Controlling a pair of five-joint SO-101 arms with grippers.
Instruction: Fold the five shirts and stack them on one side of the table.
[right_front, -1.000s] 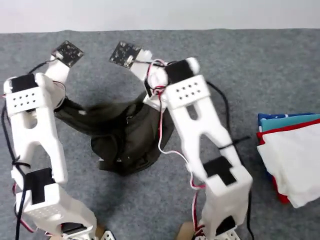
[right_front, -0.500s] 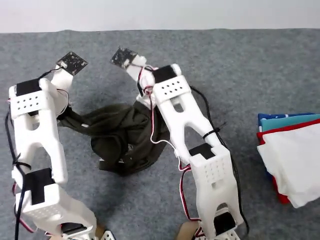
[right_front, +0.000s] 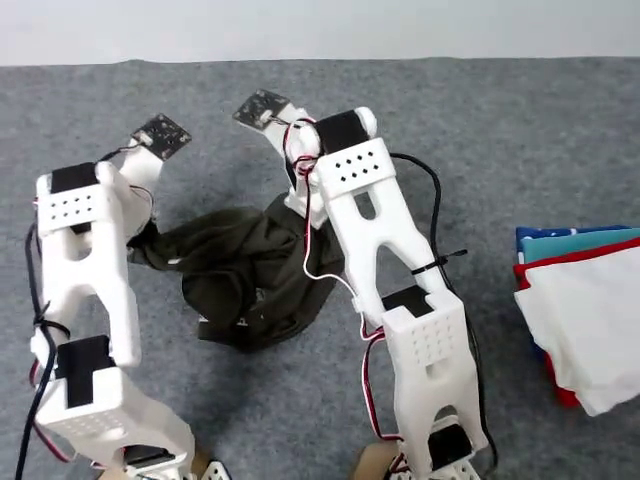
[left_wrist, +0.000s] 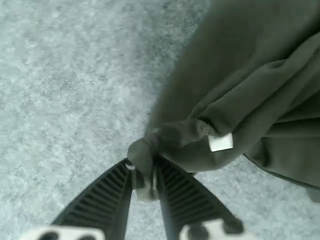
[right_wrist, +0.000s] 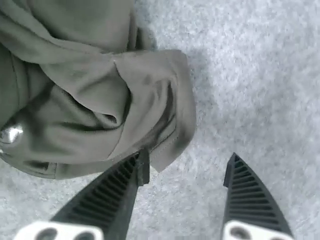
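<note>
A dark olive shirt (right_front: 245, 275) lies bunched on the grey table between the two arms. My left gripper (left_wrist: 145, 182) is shut on a pinched edge of the olive shirt (left_wrist: 240, 85), which carries a small white tag (left_wrist: 220, 142). In the high view the left arm stands at the shirt's left side. My right gripper (right_wrist: 187, 172) is open at the far right edge of the olive shirt (right_wrist: 95, 95), one finger (right_wrist: 120, 192) above the cloth's edge, the other finger over bare table. A stack of folded shirts (right_front: 585, 315) lies at the table's right edge.
The grey felt table (right_front: 520, 150) has free room behind the arms and between the right arm and the stack. The stack has a white shirt on top, with red, teal and blue layers under it. Cables hang along the right arm (right_front: 400, 270).
The right arm swung left, then back a little, its gripper staying at the shirt's far edge. The left gripper moved right with the cloth, and the shirt shifted slightly.
</note>
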